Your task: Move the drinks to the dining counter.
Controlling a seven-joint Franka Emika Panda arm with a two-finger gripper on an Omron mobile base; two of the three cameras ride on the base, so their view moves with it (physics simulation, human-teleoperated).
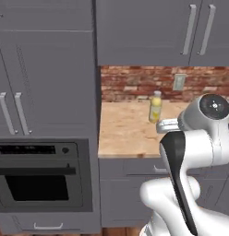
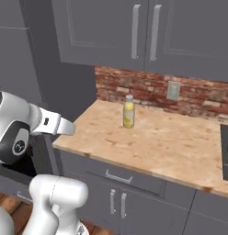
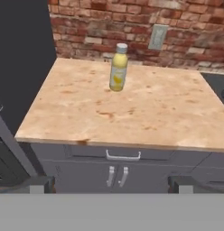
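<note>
Yellow bottle (image 3: pixel 118 67) is standing upright on the wood surface (image 3: pixel 132 117) w/ brick wall behind, untouched. End effector (image 3: pixel 111 182) is hanging back w/ fingers spread wide, empty. Pickup and carry to dining counter are still pending.
</note>
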